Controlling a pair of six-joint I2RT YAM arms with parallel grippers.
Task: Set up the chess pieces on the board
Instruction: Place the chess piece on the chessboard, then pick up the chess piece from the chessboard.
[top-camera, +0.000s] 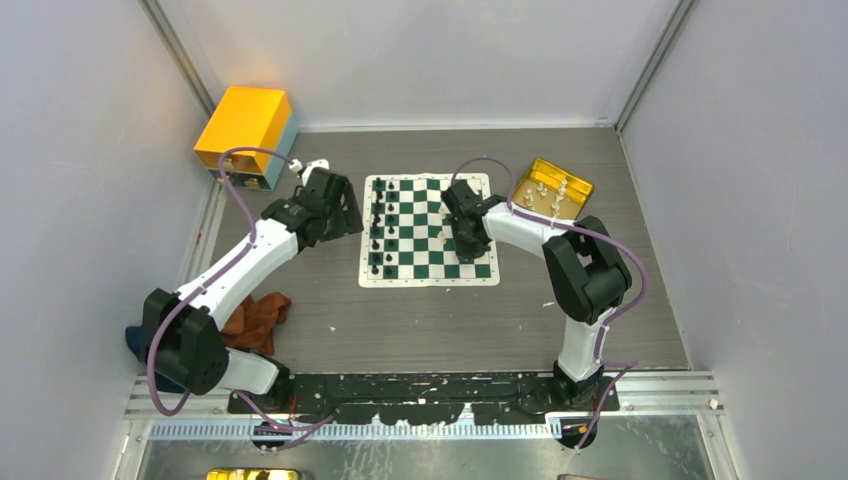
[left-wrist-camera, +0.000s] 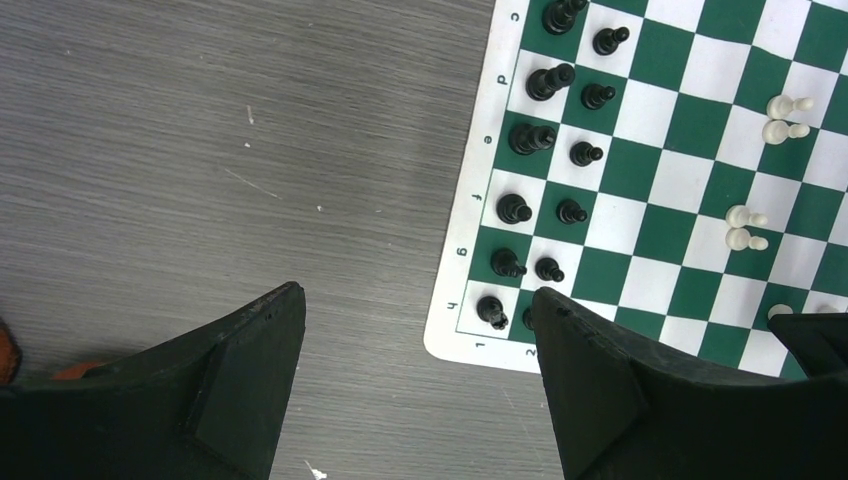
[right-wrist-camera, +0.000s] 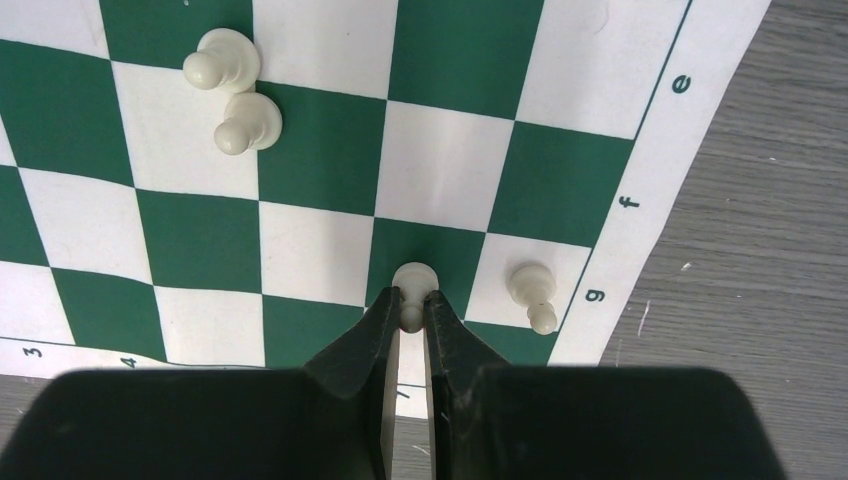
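Right wrist: right hand (right-wrist-camera: 411, 315) is pinching a white pawn (right-wrist-camera: 411, 280) by its head, fingers pressed onto it. The pawn sits over a green square at the 6 o'clock end of the visible board (right-wrist-camera: 320, 110). Can't tell whether its base touches the mat.

Risks:
- The grip is only on the small round head, so the pawn could twist or pop out when released. It would then tip.
- Neighbour pawn (right-wrist-camera: 530, 290) is just beside at 3 o'clock. Fingers spreading or drifting that way could knock it.
- Board rim runs close at 3 o'clock, with bare table (right-wrist-camera: 760, 200) beyond. A toppled piece could roll off the mat.
- Pair of white pawns (right-wrist-camera: 245, 122) at 11 o'clock are touching each other and off-centre on their squares. They likely need tidying, and a nudge moves both.

Room: squares at 12 and 9 o'clock are free, so that is the safest way to withdraw.

Left wrist: left hand (left-wrist-camera: 415, 300) is spread and holding nothing, hovering at the board corner over the table. Black pieces (left-wrist-camera: 515, 208) stand in two files toward 1 o'clock, close to its right finger. Bare table lies at 9 to 12 o'clock.

Top external: yellow tray (top-camera: 553, 190) with more white pieces is at the board's 2 o'clock.
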